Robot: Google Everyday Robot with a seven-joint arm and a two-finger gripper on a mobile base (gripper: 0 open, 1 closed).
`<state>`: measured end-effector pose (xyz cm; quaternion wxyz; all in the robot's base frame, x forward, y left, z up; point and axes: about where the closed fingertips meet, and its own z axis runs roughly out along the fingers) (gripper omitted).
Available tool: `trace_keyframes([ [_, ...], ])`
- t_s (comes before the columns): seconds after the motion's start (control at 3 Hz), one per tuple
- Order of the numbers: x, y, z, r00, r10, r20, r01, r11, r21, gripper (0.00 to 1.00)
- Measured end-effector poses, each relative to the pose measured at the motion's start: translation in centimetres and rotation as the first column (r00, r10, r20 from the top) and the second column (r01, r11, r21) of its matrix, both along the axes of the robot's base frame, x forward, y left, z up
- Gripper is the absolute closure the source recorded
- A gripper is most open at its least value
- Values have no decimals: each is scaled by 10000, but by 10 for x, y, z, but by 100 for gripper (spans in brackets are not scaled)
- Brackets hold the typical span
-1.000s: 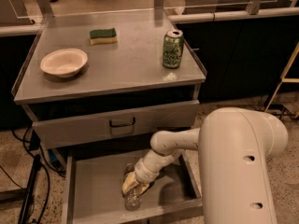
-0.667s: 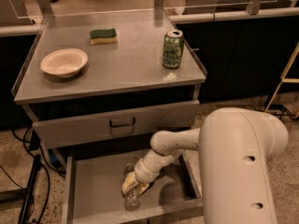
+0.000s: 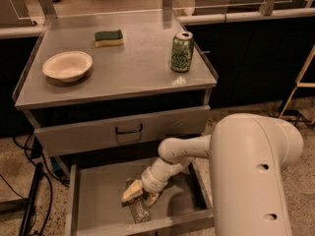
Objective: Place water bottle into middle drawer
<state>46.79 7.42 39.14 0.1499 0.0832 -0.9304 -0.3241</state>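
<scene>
Inventory, current state.

1. My gripper (image 3: 141, 195): down inside the middle drawer (image 3: 96, 208), below the counter's front edge and a little right of its centre. Its two pale fingers (image 3: 132, 191) are open around the upper part of the water bottle, one on each side.
2. Water bottle (image 3: 140, 211): clear plastic, inside the middle drawer, near the drawer's front wall. Its lower end is at the grey drawer floor.
3. Middle drawer: pulled out, grey metal, low side walls, flat bottom.
4. Upper drawer (image 3: 88, 134): directly under the counter's front edge, closed, with a black handle (image 3: 129, 130) at the middle of its front.
5. My arm (image 3: 184, 150): white, reaching from the right, under the upper drawer, down into the middle drawer.
6. Counter (image 3: 133, 77): grey metal top.
7. Bowl (image 3: 67, 65): pale, near the counter's left edge.
8. Sponge (image 3: 109, 38): green over yellow, toward the back edge, left of centre.
9. Green can (image 3: 182, 51): upright, near the right edge, well apart from bowl and sponge.
</scene>
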Motion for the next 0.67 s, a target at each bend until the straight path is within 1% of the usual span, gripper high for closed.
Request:
trace_keyframes([
  [0.33,0,0,0,10000,0,0,0,10000,0,0],
  [0.67,0,0,0,10000,0,0,0,10000,0,0],
])
